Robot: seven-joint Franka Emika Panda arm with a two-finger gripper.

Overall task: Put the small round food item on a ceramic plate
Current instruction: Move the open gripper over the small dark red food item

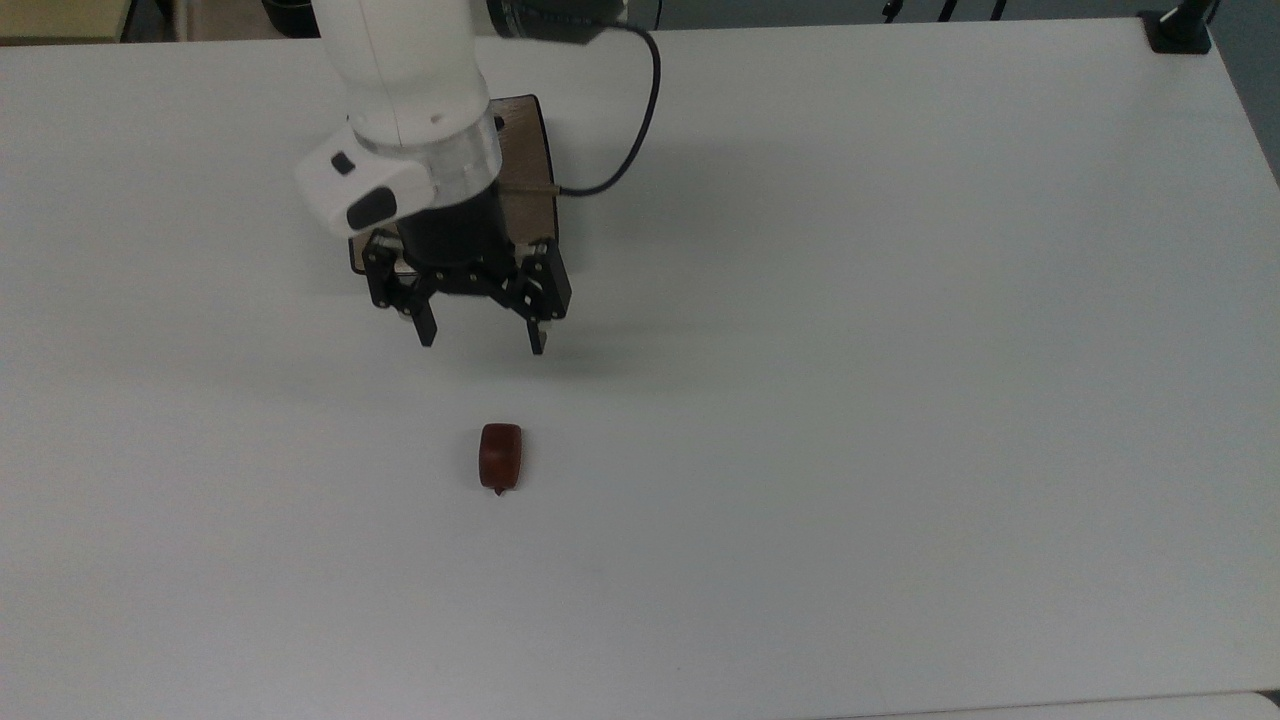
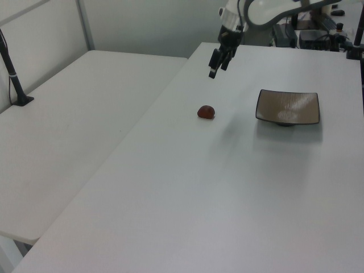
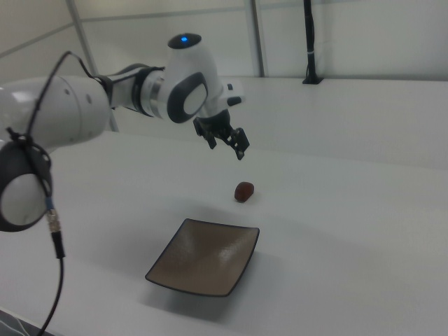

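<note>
Now the gripper (image 1: pixel 482 341) is hanging w/ fingers apart short of the small round food item (image 1: pixel 500 456); it's roundish, prob rolling off if nudged.

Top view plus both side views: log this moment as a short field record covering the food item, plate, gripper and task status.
food item: small round food item, dark reddish-brown, lying on the bare white table, untouched
plate: ceramic plate, square, brown, nothing on it
gripper: gripper open, holding nothing, in the air above the table
gripper position: between plate and food item in the top view; not yet over the food item
item vs plate: apart, clear table between them
task status: pick not yet begun
</note>
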